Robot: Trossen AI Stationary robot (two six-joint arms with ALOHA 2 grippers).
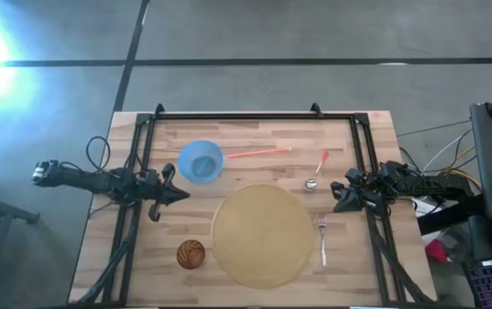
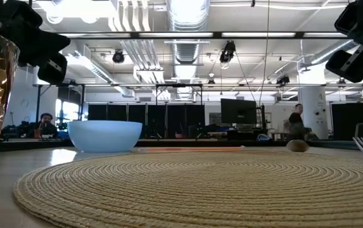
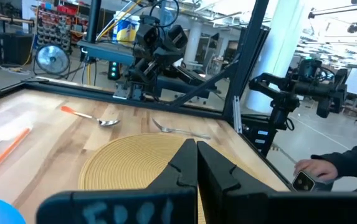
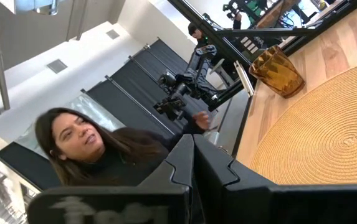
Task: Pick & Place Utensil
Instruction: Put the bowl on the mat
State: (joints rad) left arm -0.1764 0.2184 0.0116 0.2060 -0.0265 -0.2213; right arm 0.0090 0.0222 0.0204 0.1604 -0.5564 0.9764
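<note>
High view, left to right: we note left end effector (image 1: 177,195) closed, empty, beside blue bowl (image 1: 201,160); placemat (image 1: 264,234); spoon (image 1: 317,172); fork (image 1: 322,239); right end effector (image 1: 336,190) closed, empty. Risk: thin fork lies flat on worktop (image 1: 254,137), so fingers may slip. Both wrist views show a person (image 4: 97,149) nearby.

Fork (image 1: 322,239) lies right of placemat (image 1: 263,235).

left gripper (image 1: 177,194) fingers closed, right gripper (image 1: 335,195) apparently closed, both raised
</note>
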